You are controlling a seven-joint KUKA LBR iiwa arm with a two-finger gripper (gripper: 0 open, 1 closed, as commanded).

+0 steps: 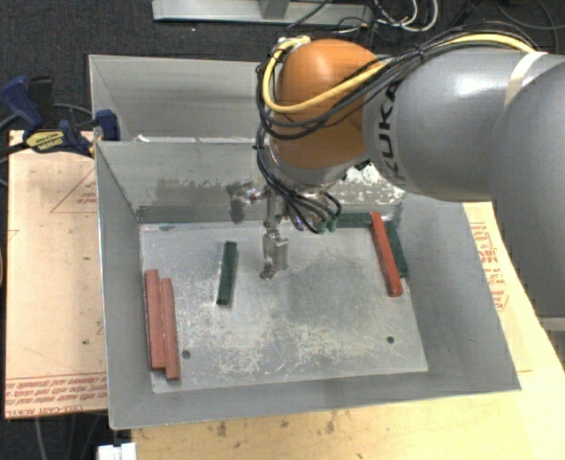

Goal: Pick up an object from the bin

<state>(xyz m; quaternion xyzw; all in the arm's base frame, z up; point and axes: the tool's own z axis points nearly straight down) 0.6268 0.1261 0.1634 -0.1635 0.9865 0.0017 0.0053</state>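
Scuffed grey bin (311,343); dark green stick (226,274) mid-frame, two reddish-brown sticks (162,324) lower left, red stick (386,255) right

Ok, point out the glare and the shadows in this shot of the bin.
Camera view: the bin's floor is lit brighter than its back wall; the floor has a patchy, dull sheen, no hard glare; a dark band lies along the slope's foot, left of the gripper; shadows are soft.

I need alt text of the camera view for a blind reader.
The gripper hangs over the middle of a grey bin, right of a dark green stick. Two red-brown sticks lie at the left, one red stick at the right.
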